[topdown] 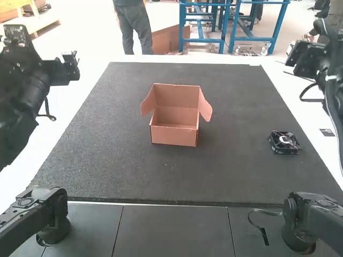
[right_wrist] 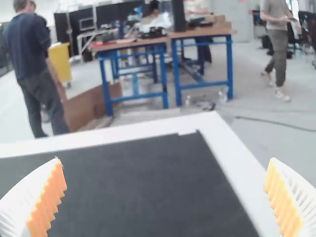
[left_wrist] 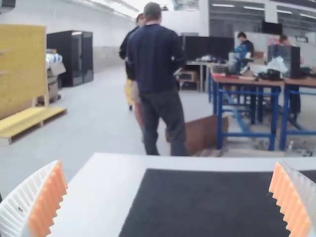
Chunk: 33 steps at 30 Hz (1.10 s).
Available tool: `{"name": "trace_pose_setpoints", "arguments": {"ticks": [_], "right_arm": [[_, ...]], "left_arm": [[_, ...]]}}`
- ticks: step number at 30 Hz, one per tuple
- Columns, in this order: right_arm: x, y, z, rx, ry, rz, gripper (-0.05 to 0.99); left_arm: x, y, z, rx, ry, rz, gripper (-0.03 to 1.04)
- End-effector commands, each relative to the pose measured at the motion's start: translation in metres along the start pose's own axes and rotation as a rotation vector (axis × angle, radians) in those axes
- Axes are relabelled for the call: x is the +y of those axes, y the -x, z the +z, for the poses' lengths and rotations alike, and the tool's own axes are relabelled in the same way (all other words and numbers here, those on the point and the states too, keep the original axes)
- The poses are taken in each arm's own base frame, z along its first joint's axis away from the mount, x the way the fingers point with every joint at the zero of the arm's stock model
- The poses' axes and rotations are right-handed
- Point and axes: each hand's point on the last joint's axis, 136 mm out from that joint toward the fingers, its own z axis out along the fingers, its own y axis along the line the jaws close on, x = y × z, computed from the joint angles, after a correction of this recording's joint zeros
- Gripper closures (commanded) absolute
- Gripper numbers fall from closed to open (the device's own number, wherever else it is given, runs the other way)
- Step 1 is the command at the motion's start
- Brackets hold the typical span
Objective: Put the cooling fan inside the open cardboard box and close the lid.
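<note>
Fan [topdown: 284,142] on mat [topdown: 107,139], label [topdown: 286,140] illegible | box [topdown: 174,115] open | L gripper [left_wrist: 168,207] wide | R gripper [right_wrist: 165,202] wide

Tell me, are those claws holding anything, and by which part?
Nothing is held. The left gripper and right gripper are open and empty; the cooling fan lies loose on the mat.

We see a black textured mat [topdown: 96,155] spread flat over most of a white table [topdown: 21,179], whose bare surface shows along the left, right and far sides. Smooth dark grey panels [topdown: 171,233] border the mat's near edge. A small black label [topdown: 327,131] lies on the right margin.
</note>
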Motion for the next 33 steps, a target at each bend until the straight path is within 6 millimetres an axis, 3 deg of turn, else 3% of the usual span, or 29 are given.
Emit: {"name": "trace_pose_setpoints", "arguments": {"ticks": [1, 5, 8, 10, 13, 15, 20, 27, 29, 33], "right_arm": [[-0.006, 0.031, 0.015, 0.023, -0.067, 0.113, 0.01], [0.012, 0.017, 0.038, 0.223, -0.004, 0.177, 0.01], [0.014, 0.024, 0.048, 0.262, -0.003, 0.121, 0.01], [0.017, 0.027, 0.056, 0.292, -0.002, 0.117, 0.01], [0.018, 0.015, 0.065, 0.389, -0.016, 0.104, 0.01], [0.014, 0.003, 0.068, 0.452, -0.023, 0.015, 0.01], [-0.008, -0.017, 0.072, 0.533, -0.064, -0.284, 0.01], [-0.05, -0.083, 0.061, 0.761, -0.083, -0.461, 0.02], [-0.067, -0.097, 0.062, 0.808, -0.107, -0.467, 0.02], [-0.104, -0.129, 0.068, 0.921, -0.132, -0.396, 0.02]], "left_arm": [[0.003, 0.027, 0.028, 0.06, 0.038, 0.026, 0.04], [-0.017, 0.013, 0.066, 0.243, -0.039, 0.065, 0.04], [-0.022, 0.013, 0.085, 0.274, -0.044, 0.076, 0.04], [-0.026, 0.007, 0.095, 0.306, -0.052, 0.082, 0.04], [-0.041, -0.007, 0.101, 0.366, -0.103, 0.092, 0.04], [-0.055, -0.018, 0.098, 0.406, -0.156, 0.095, 0.04], [-0.103, -0.021, 0.084, 0.413, -0.301, 0.097, 0.04], [-0.172, -0.041, 0.052, 0.478, -0.498, 0.129, 0.04], [-0.182, -0.047, 0.045, 0.509, -0.528, 0.144, 0.04], [-0.185, -0.052, 0.042, 0.54, -0.529, 0.164, 0.04]]}}
